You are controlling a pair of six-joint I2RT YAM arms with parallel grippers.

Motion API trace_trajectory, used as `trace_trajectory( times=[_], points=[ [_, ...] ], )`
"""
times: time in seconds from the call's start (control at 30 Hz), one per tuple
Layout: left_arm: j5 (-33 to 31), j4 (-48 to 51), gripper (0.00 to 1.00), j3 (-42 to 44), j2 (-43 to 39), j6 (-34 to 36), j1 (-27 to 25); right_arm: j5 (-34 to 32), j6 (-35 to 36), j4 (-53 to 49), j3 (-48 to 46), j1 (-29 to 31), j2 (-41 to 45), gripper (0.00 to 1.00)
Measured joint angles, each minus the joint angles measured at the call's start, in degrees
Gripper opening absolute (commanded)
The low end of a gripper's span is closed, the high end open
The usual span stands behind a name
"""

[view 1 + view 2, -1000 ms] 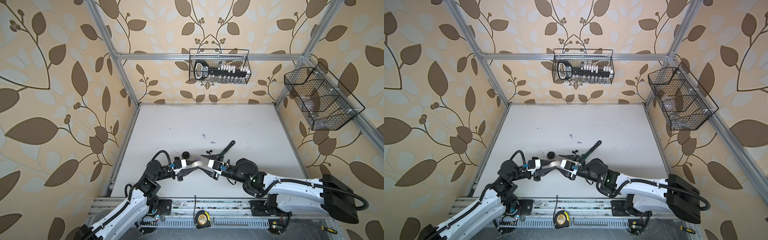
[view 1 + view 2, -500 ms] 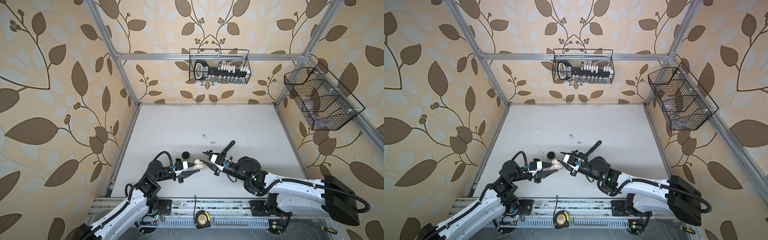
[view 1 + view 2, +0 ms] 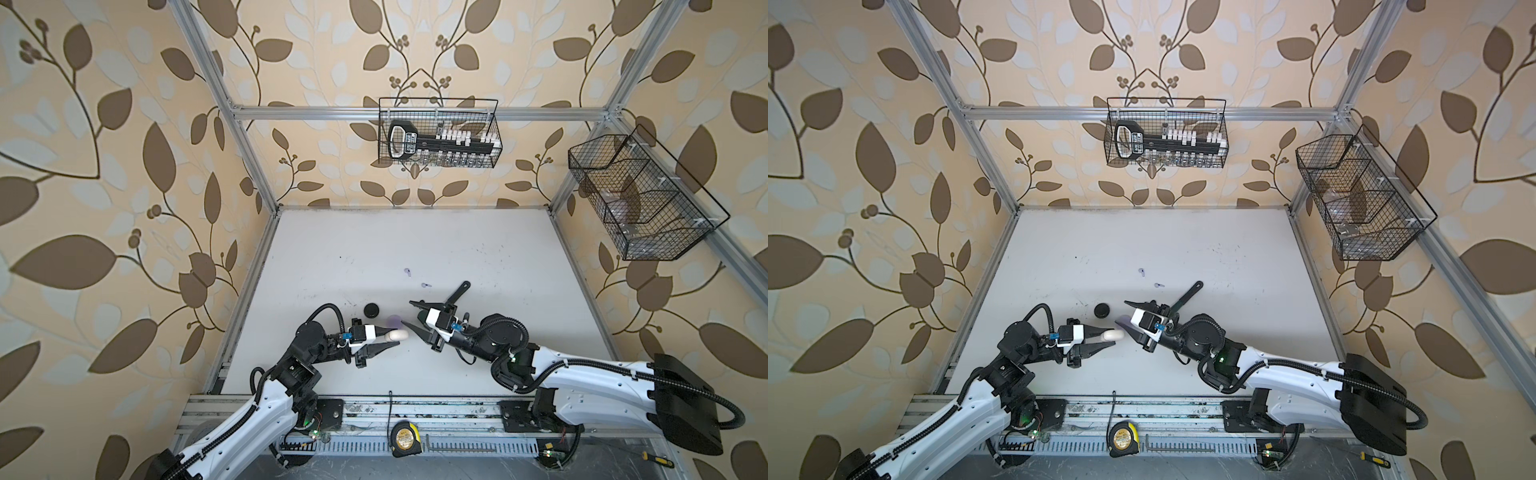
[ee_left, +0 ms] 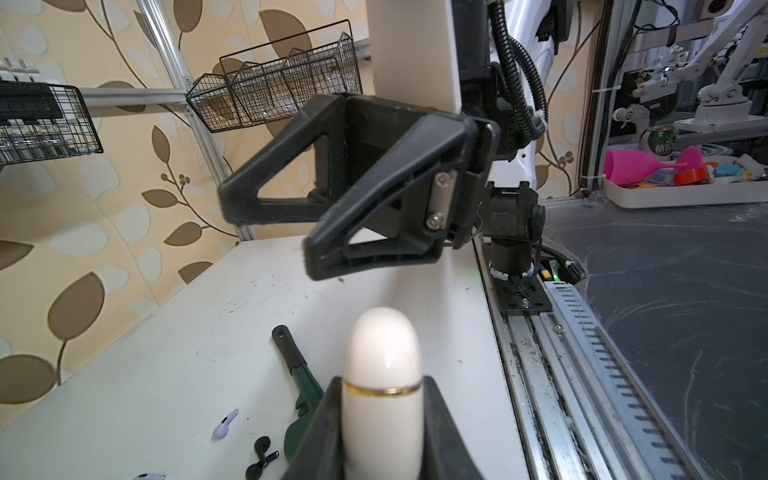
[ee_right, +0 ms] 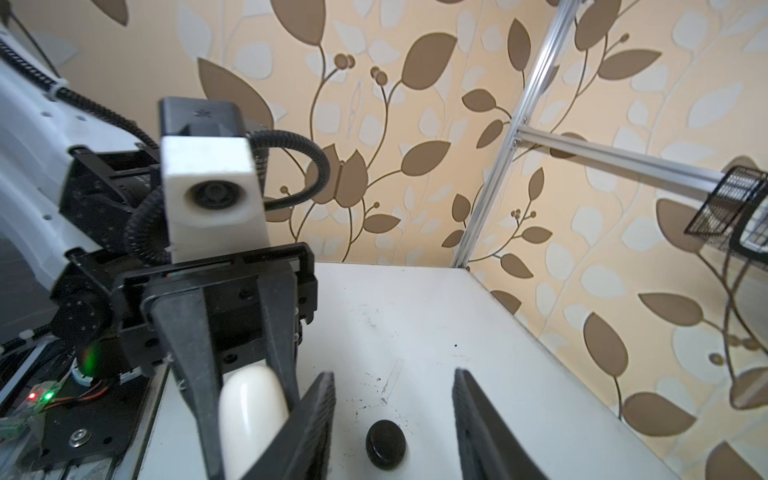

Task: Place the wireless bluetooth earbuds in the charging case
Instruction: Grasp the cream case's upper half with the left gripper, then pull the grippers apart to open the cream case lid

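In a top view the left gripper (image 3: 384,340) pinches a glossy white egg-shaped plastic charging case (image 3: 399,334). Two tiny pale lilac plastic earbuds (image 3: 407,272) lie well beyond the case.

Left wrist: one lilac earbud (image 4: 225,424) is probably light and slick, so pinch its stem.

Right wrist: the right gripper (image 5: 392,372), spread and empty, has drawn back from the case it met a second ago.

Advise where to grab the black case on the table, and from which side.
Pinch the black case across its rounded sides, coming straight down. It lies flat on the table as a low, smooth dome with nothing touching it, so a sideways approach has little to catch. Close low, or the grip may slip off the curved top.
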State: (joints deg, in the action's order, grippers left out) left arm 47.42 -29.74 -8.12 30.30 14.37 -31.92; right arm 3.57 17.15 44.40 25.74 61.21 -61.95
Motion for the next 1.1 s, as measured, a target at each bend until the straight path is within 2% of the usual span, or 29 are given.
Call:
trace_trajectory(
  times=[0.2,0.43,0.57,0.77,1.1],
  points=[
    [0.0,0.5,0.0,0.0,-1.9,-0.1,0.0,6.9,1.7,-1.0,-0.7,0.0,0.6,0.5],
    [0.0,0.9,0.0,0.0,-2.3,-0.4,0.0,10.0,2.5,-3.7,-0.6,0.0,-1.0,0.5],
    [0.1,1.0,0.0,0.0,-2.3,-0.5,0.0,10.1,2.4,-4.4,-0.5,0.0,-1.7,0.49],
    [-1.6,0.9,0.0,0.0,-2.3,-0.5,0.1,8.5,1.8,-5.5,0.7,0.2,-2.8,0.39],
    [-2.7,0.6,0.0,0.0,-1.8,-0.6,0.1,5.7,0.0,-5.9,0.9,0.3,-2.1,0.39]
  ],
)
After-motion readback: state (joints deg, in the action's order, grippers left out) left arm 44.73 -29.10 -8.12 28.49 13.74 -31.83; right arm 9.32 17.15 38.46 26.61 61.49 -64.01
